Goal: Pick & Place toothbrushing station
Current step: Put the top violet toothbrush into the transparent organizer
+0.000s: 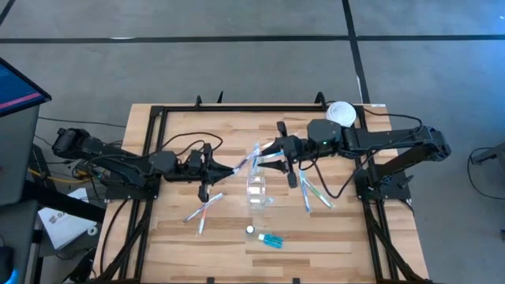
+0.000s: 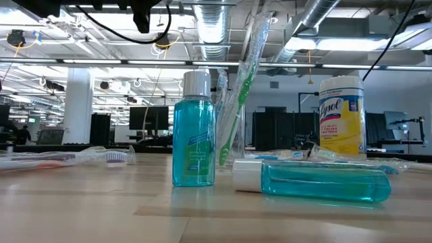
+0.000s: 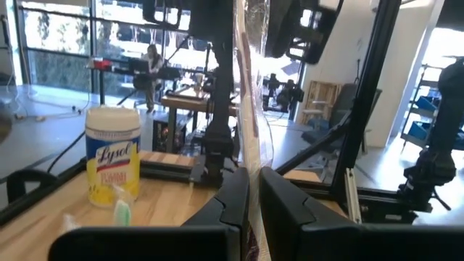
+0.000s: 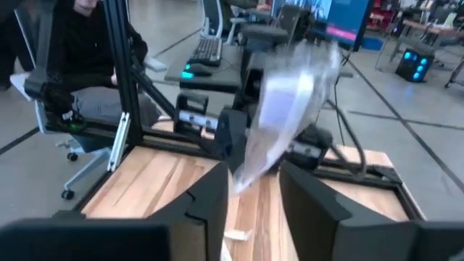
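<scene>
The clear tumbler [image 1: 258, 189] stands near the middle of the table [image 1: 339, 237], and the low view shows at least one wrapped green toothbrush [image 2: 237, 101] leaning upright in it, so the filling of the station looks begun but far from done. Left to gather, by my judgement: a few wrapped toothbrushes [image 1: 203, 211] lying flat on the left arm's side of the tumbler, a few more [image 1: 314, 193] on the right arm's side, and two small blue bottles with white caps nearer the front edge, one standing [image 2: 193, 131] and one lying on its side [image 2: 314, 181]. A yellow wipes canister [image 1: 341, 113] with a white lid stands at the far edge by the right arm and seems to be no part of the job. Both arms reach in over the tumbler. The left tool [image 3: 252, 194] is closed on a wrapped toothbrush [image 3: 246, 109], whose clear sleeve slants out from between its fingers toward the right tool. The right tool [image 4: 250, 190] stands partly open with a wrapped toothbrush [image 4: 283, 116] between its fingers; the wrapper looks loose in the gap rather than pinched, so I judge it is being let go, though whether one finger touches it I cannot tell.
</scene>
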You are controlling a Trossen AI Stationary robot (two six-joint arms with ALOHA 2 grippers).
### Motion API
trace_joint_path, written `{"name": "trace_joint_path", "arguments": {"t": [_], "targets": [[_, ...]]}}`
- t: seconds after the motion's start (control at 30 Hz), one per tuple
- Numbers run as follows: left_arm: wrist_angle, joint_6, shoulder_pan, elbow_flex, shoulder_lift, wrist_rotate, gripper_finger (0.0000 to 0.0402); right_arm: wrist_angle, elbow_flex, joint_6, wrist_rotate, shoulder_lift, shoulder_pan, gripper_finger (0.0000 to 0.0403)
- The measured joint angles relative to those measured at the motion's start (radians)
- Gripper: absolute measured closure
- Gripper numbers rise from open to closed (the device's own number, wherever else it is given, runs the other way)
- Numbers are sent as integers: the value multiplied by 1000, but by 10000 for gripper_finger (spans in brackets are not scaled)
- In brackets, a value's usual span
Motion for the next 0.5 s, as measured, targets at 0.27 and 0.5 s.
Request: {"name": "trace_joint_path", "arguments": {"t": [0.27, 0.5], "targets": [[28, 7, 0, 0, 9, 0, 380, 6, -1, 0, 0, 4, -8, 236], [106, 31, 0, 0, 59, 0, 380, 70, 0, 0, 0, 5, -5, 220]]}}
